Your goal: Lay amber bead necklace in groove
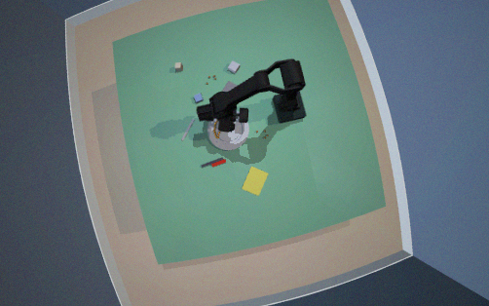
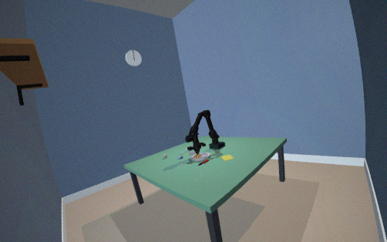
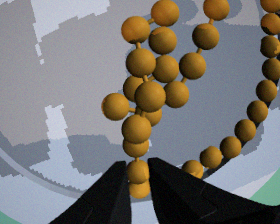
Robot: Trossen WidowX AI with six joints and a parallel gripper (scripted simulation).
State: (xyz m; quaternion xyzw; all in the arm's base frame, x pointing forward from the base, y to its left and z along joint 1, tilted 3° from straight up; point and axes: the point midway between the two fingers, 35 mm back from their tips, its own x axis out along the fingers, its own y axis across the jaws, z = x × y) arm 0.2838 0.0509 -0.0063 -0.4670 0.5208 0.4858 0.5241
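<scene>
Bead board: on your table, under the gripper.
Necklace: on your board, partly bunched inward.

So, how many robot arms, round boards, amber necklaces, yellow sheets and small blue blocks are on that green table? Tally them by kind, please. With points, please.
Robot arm (image 1: 241,93) (image 2: 206,114): 1
Round bead board (image 1: 228,146) (image 2: 200,159) (image 3: 81,100): 1
Amber bead necklace (image 1: 216,133) (image 2: 197,156) (image 3: 151,96): 1
Yellow sheet (image 1: 255,181) (image 2: 227,157): 1
Small blue block (image 1: 198,97) (image 2: 180,157): 1
Total: 5
</scene>
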